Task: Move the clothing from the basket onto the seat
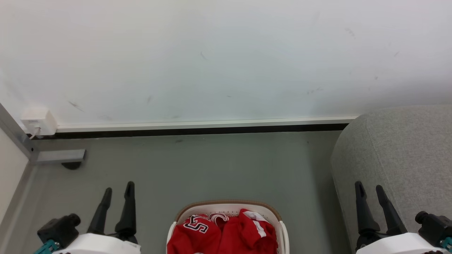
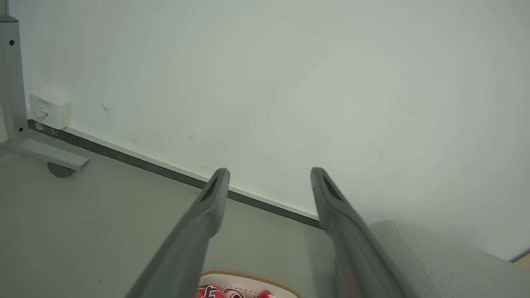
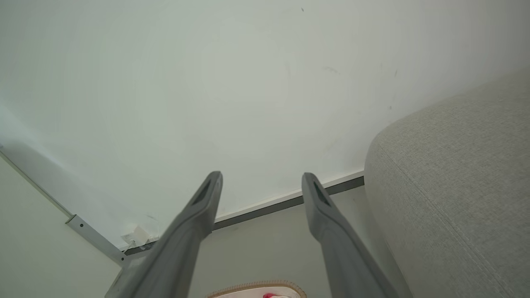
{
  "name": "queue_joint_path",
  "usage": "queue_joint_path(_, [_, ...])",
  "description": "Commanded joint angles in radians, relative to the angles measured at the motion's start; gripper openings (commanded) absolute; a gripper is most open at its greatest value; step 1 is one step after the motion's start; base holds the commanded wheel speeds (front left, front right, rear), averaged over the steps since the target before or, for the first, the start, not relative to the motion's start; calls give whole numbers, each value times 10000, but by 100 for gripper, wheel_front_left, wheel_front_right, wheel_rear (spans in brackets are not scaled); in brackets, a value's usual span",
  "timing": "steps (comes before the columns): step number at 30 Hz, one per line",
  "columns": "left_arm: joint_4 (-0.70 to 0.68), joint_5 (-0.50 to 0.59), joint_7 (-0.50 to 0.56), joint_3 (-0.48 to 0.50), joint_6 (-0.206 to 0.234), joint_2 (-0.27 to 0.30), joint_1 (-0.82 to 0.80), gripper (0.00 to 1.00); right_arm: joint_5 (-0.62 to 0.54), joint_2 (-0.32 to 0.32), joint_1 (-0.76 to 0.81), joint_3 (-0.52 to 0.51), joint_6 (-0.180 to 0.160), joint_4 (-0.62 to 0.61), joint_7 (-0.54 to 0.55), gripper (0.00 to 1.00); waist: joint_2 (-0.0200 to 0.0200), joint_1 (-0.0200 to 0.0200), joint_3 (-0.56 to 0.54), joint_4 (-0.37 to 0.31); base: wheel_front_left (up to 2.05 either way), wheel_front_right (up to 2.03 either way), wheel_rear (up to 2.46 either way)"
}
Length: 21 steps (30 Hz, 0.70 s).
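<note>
left gripper (image 1: 119, 187): you see its two dark fingers spread apart with nothing between them. It touches nothing and hangs over the floor (image 1: 219, 165), left of the basket (image 1: 229, 203).
right gripper (image 1: 369, 186): its fingers are spread apart too, and they hold nothing. It hangs near the seat (image 1: 406, 155), right of the basket.
clothing (image 1: 226, 234): bright red, with white trim and black-and-white letters. It lies bunched up inside the basket.
basket: white with a brown rim, on the floor between your two grippers.
seat: big, light grey, just right of the basket.
</note>
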Motion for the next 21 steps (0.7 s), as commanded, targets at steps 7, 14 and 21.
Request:
queue_joint_path(7, [-46, 1012, -273, -69, 122, 198, -41, 100, -930, -109, -263, 124, -12, 172, -275, 100, 0, -1, -7, -7, 0, 0, 0])
queue_joint_path(14, [-60, 1621, -447, -100, 152, 219, -16, 100, -1602, -113, -300, 264, -13, 228, -450, 100, 0, -1, -34, -34, 0, 0, 0])
queue_joint_path(21, [169, 1983, -571, -82, 41, 153, -13, 100, -2076, -117, -303, 369, -14, 307, -576, 100, 0, -1, -36, -52, 0, 0, 0])
